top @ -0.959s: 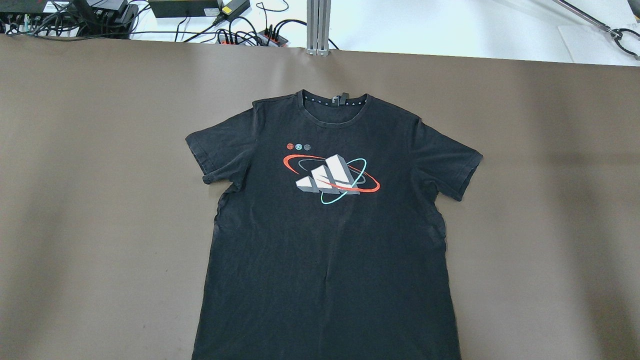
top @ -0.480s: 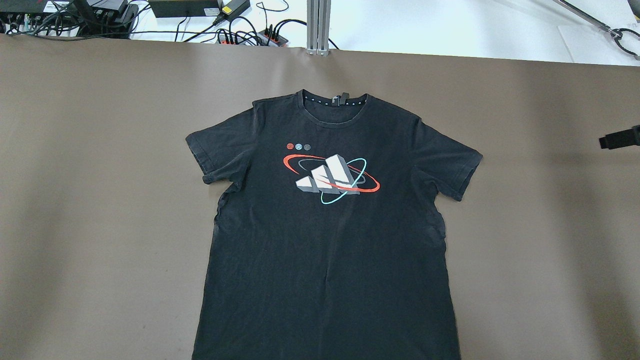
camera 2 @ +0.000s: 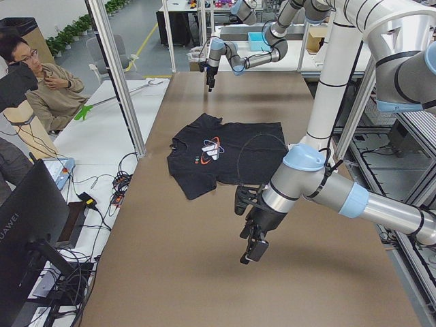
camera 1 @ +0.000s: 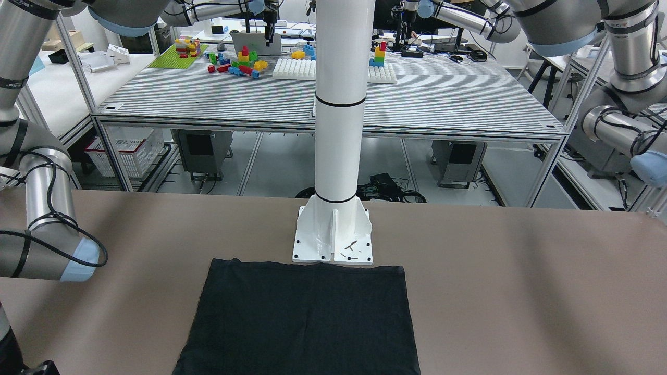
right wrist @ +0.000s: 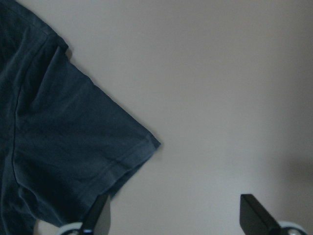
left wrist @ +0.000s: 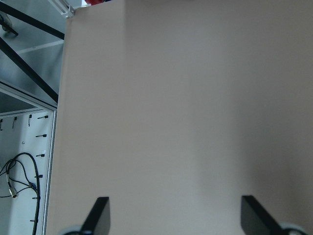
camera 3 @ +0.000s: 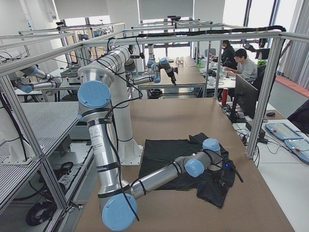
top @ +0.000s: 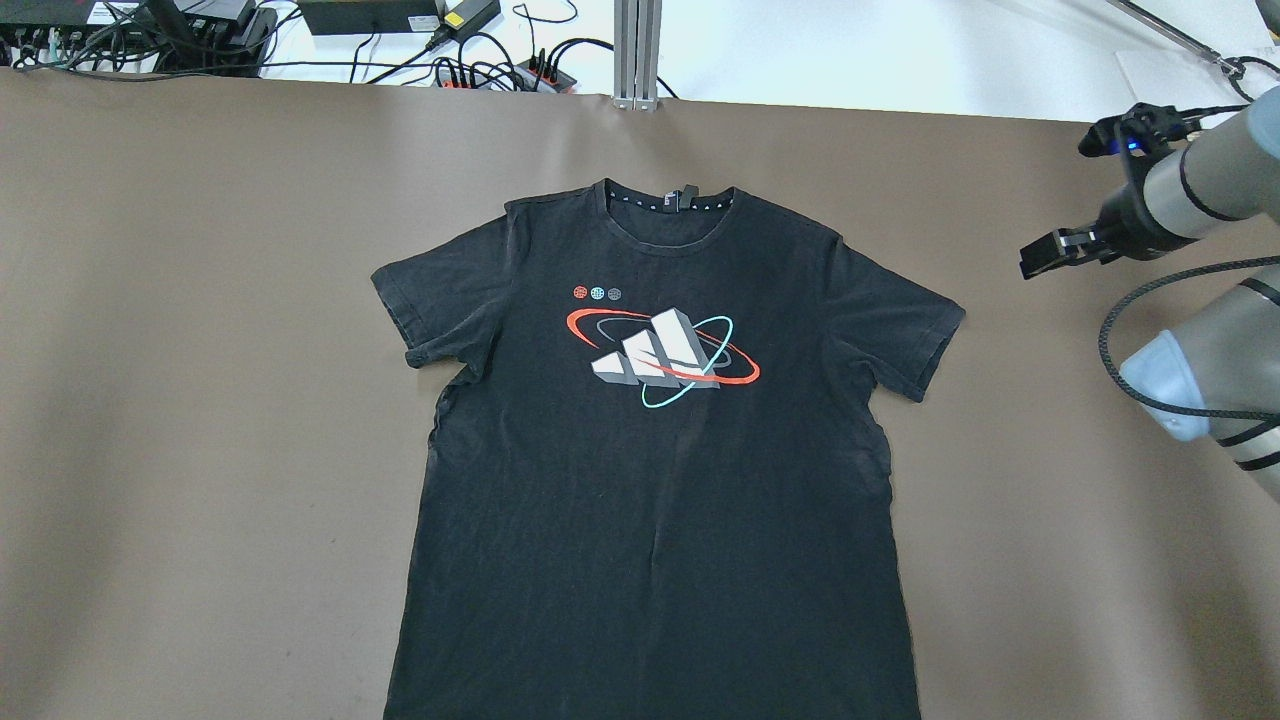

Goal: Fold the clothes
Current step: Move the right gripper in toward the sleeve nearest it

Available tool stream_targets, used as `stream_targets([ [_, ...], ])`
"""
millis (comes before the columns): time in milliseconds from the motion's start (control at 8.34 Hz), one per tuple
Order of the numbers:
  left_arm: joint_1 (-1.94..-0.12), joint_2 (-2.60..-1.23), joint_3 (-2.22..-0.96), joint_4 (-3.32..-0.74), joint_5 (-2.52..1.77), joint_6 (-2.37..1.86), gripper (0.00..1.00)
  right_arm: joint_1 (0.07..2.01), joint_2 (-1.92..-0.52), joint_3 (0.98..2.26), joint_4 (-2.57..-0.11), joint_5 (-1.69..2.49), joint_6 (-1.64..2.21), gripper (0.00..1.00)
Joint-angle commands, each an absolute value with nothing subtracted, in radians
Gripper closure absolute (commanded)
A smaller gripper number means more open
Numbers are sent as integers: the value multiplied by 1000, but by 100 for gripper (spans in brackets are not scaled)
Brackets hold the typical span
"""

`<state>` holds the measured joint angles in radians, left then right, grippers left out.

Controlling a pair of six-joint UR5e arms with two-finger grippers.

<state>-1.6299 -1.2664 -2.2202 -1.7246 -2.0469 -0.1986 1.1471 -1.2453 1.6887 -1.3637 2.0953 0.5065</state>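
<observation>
The clothes are one black T-shirt (top: 650, 480) with a white, red and teal chest print, spread flat and face up on the brown table, collar at the far side. Its hem lies by the white pole's base (camera 1: 333, 234). My right gripper (top: 1042, 256) hovers to the right of the shirt's right sleeve (right wrist: 73, 147), apart from it. Its fingertips (right wrist: 178, 215) stand wide open with nothing between them. My left gripper (left wrist: 176, 215) is open over bare table, and in the exterior left view this left gripper (camera 2: 252, 248) hangs beside the shirt, clear of it.
Cables and power strips (top: 400, 40) and an aluminium post (top: 637, 50) lie past the table's far edge. The table's edge (left wrist: 61, 122) runs close to the left gripper. People sit at a desk (camera 2: 41, 75) beside the table. Brown table (top: 200, 400) surrounds the shirt.
My right arm has come in from the right edge and moved left toward the shirt's right sleeve. The shirt has not moved.
</observation>
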Motion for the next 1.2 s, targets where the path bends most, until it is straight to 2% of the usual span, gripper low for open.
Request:
stream_targets([
  [0,-1628,-1279,-2206,-1726,-2057,-199,6,1072,-1167,1499,-1162,2088,818,10],
  [240,-1628,-1289,-2197,-1726,-2056,-199,6,1068,-1154,1363,-1027,2088,876,16],
  [480,-1628,-1289,-2200,-1726,-2059,-198,6,1049,-1152,1336,-1022,2076,876,20],
  [719,-1626,-1302,-2198,-1726,-2071,-199,6,1037,-1111,1257,-996,2040,877,21],
  [1079,-1626,-1311,-2200,-1726,-2079,-201,6,1005,-1109,1215,-950,2008,876,24],
])
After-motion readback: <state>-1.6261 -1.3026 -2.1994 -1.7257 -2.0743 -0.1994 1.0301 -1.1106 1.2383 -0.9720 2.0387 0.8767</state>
